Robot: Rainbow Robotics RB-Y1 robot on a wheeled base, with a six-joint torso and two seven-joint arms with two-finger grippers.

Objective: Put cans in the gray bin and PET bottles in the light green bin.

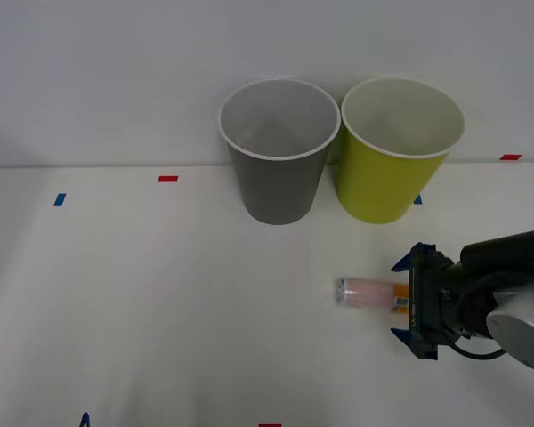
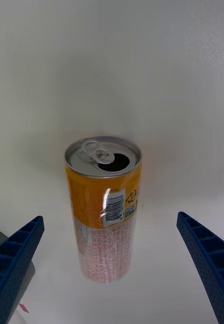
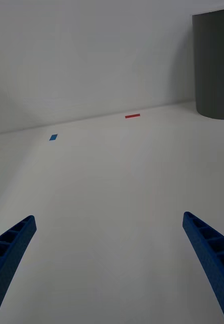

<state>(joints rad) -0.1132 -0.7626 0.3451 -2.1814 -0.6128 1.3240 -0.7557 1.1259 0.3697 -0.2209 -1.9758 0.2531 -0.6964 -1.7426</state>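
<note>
My right claw [image 1: 404,300] is low over the desk [image 1: 160,311], and its two blue fingers [image 2: 13,263] are wide apart. The can [image 1: 370,293] lies on its side on the desk, right in front of my right claw. Its silver top with the open hole points at my claw, and the orange band is at that same end. The pink-white end points away from me. My fingers sit on each side of the can's near end, and they are not touching it.

Farther ahead of my right claw stand two bins, side by side and just about touching. The gray bin [image 1: 278,151] is on the left and the green bin [image 1: 393,151] is on the right. Both stand upright and the can is well apart from them.

My left claw [image 3: 112,263] hangs over bare desk, with its fingers [image 3: 208,253] spread wide and nothing between them. Far ahead of it I see the gray bin's side, a red tape mark [image 3: 132,116] and a blue tape mark [image 3: 53,137].
</note>
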